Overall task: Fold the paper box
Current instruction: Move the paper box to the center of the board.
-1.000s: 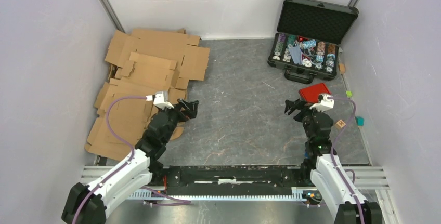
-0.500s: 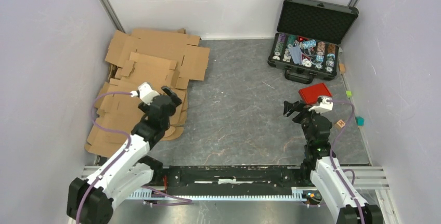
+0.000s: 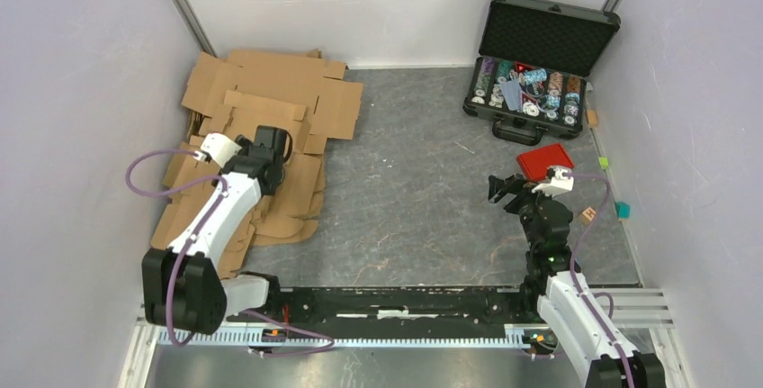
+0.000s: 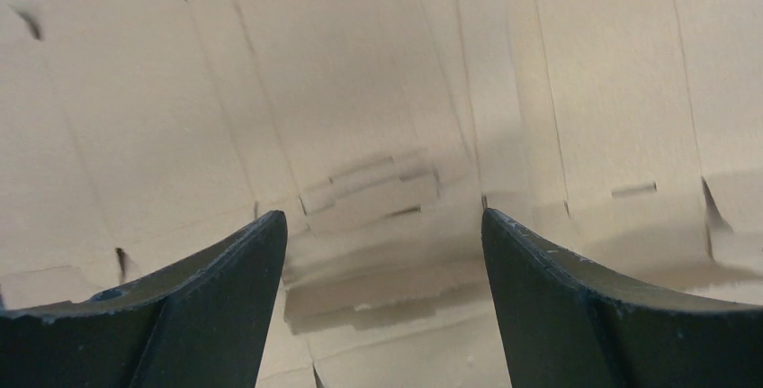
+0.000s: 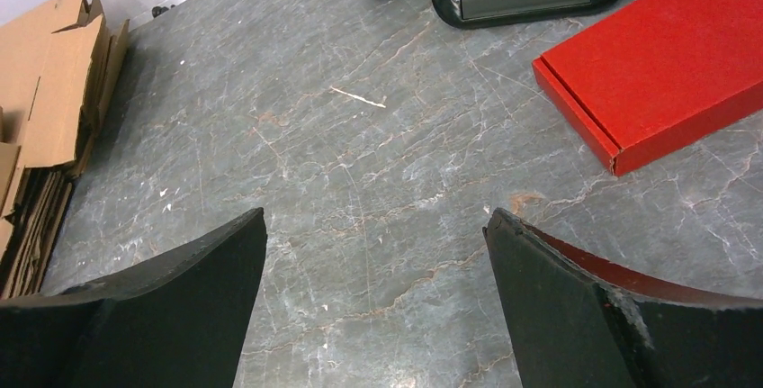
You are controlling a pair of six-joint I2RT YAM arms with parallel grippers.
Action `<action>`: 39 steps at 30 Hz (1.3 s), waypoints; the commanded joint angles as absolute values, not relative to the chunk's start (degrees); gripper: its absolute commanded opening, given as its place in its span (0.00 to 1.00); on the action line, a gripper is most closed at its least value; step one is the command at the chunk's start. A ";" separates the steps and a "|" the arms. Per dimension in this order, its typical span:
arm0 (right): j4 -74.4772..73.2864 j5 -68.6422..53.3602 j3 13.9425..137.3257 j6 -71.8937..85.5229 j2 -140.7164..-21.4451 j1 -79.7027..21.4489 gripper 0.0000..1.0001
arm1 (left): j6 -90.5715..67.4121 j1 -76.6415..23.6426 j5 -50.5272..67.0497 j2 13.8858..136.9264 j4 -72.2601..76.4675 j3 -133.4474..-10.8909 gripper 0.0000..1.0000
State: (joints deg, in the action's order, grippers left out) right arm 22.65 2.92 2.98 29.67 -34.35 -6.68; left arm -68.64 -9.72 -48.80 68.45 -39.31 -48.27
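Left gripper [image 3: 273, 140] just swung from mid-table out left over the cardboard stack [image 3: 261, 104], jaws wide, holding nothing. I can't pick out the paper box, only flat sheets below. Right gripper [image 5: 378, 217] unmoved, gaping, empty. Pick looks imminent.

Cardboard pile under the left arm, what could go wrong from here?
The cardboard sheets overlap loosely, so the open left tool may pinch several layers or drag neighbours. They lie flat, so it might skid without catching an edge. The right tool hangs near the red lid and could knock it.
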 commanded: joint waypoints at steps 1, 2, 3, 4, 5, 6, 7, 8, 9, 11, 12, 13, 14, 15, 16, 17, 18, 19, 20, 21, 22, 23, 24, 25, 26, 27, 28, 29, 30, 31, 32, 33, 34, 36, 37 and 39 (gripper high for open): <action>24.44 3.60 3.17 29.06 -34.11 -7.12 0.97 | -73.94 -9.14 -60.90 72.88 -50.05 -54.74 0.87; 24.56 3.60 2.98 29.15 -34.20 -7.16 0.97 | -69.98 -9.14 -60.89 73.51 -46.68 -54.31 0.87; 24.80 3.61 2.81 29.13 -34.19 -7.18 0.97 | -62.38 -9.14 -59.51 73.79 -41.26 -53.36 0.87; 25.07 3.67 2.69 29.16 -34.32 -7.26 0.97 | -55.79 -9.14 -56.80 74.04 -34.30 -51.46 0.89; 25.29 3.78 2.55 29.15 -34.51 -7.27 0.98 | -52.35 -9.06 -55.18 74.70 -31.32 -50.35 0.92; 25.46 4.03 2.55 29.11 -34.66 -7.31 0.97 | -52.83 -8.77 -54.07 75.29 -30.77 -50.03 0.93; 25.49 4.15 2.48 29.15 -34.89 -7.36 0.97 | -53.14 -8.35 -53.38 76.34 -30.76 -49.84 0.94; 25.57 4.29 2.46 29.18 -35.04 -7.38 0.97 | -53.17 -8.00 -52.57 77.52 -30.83 -49.83 0.94; 25.58 4.31 2.46 29.18 -35.15 -7.38 0.97 | -53.10 -7.55 -51.80 78.49 -31.12 -50.07 0.96; 25.51 4.48 2.45 29.01 -34.99 -7.35 0.97 | -52.88 -6.97 -50.34 81.00 -32.12 -51.15 0.96; 25.47 4.76 2.45 28.84 -34.73 -7.37 0.97 | -52.79 -6.88 -49.32 82.19 -32.81 -51.98 0.95; 25.35 4.99 2.38 28.80 -34.40 -7.34 0.97 | -52.02 -6.86 -48.10 83.16 -32.87 -52.55 0.93; 25.31 5.24 2.29 28.79 -34.22 -7.38 0.97 | -51.48 -6.90 -46.69 83.90 -32.87 -52.92 0.92; 25.23 5.49 2.29 28.69 -33.99 -7.36 0.97 | -51.48 -6.86 -45.99 84.50 -33.00 -53.08 0.90; 25.17 5.79 2.21 28.67 -33.78 -7.38 0.97 | -51.59 -6.86 -45.43 84.92 -33.05 -53.04 0.88; 25.05 6.04 2.19 28.59 -33.57 -7.38 0.97 | -51.74 -6.90 -45.27 85.12 -33.05 -52.85 0.87; 24.97 6.25 2.15 28.49 -33.45 -7.32 0.97 | -51.98 -6.91 -45.26 85.17 -33.05 -52.62 0.86; 24.87 6.33 2.26 28.51 -33.36 -7.35 0.98 | -52.24 -6.86 -45.35 85.26 -33.20 -52.41 0.84; 24.90 6.33 2.20 28.42 -33.21 -7.35 0.97 | -52.34 -6.89 -45.31 85.22 -33.22 -52.18 0.82; 24.87 6.37 2.20 28.44 -33.08 -7.37 0.97 | -52.51 -6.86 -45.15 85.08 -33.22 -52.04 0.80; 24.79 6.42 2.20 28.41 -33.06 -7.34 0.97 | -52.62 -6.87 -44.83 84.89 -33.16 -51.74 0.77; 24.83 6.42 2.20 28.39 -33.03 -7.37 0.97 | -52.58 -6.88 -44.29 84.61 -32.78 -51.52 0.73; 24.85 6.52 2.20 28.43 -32.96 -7.33 0.97 | -52.22 -6.95 -43.65 84.48 -32.13 -51.13 0.70; 24.70 6.58 2.27 28.43 -32.92 -7.38 0.97 | -51.68 -6.88 -42.81 84.27 -31.30 -50.78 0.70; 24.63 6.59 2.28 28.38 -32.85 -7.37 0.97 | -51.64 -6.90 -42.42 84.14 -30.79 -50.43 0.70; 24.60 6.72 2.29 28.33 -32.80 -7.38 0.97 | -51.84 -6.92 -42.57 83.96 -30.74 -50.16 0.70; 24.53 6.68 2.28 28.32 -32.76 -7.38 0.97 | -51.94 -6.90 -43.12 83.94 -30.81 -50.02 0.70; 24.45 6.69 2.28 28.37 -32.63 -7.38 0.97 | -52.69 -6.86 -44.10 83.98 -31.59 -50.08 0.70; 24.46 6.68 2.29 28.33 -32.59 -7.34 0.97 | -54.75 -6.87 -46.43 84.09 -33.54 -50.44 0.73; 24.50 6.69 2.29 28.33 -32.53 -7.38 0.97 | -56.45 -6.91 -48.30 84.36 -35.18 -50.89 0.77; 24.46 6.69 2.29 28.32 -32.49 -7.37 0.97 | -57.31 -6.85 -49.93 84.73 -36.75 -51.41 0.82; 24.37 6.66 2.29 28.30 -32.46 -7.40 0.97 | -58.22 -6.57 -51.02 85.26 -38.13 -51.94 0.84; 24.26 6.61 2.36 28.30 -32.35 -7.38 0.97 | -58.88 -6.25 -51.28 85.73 -38.92 -52.39 0.85; 24.01 6.63 2.46 28.34 -32.19 -7.34 0.97 | -59.38 -5.44 -49.96 86.38 -39.54 -52.88 0.85; 23.87 6.61 2.54 28.31 -32.21 -7.32 0.97 | -59.39 -5.15 -48.82 86.64 -39.48 -52.91 0.86; 23.64 6.60 2.70 28.32 -32.05 -7.36 0.97 | -58.54 -4.85 -46.53 87.19 -38.50 -52.80 0.85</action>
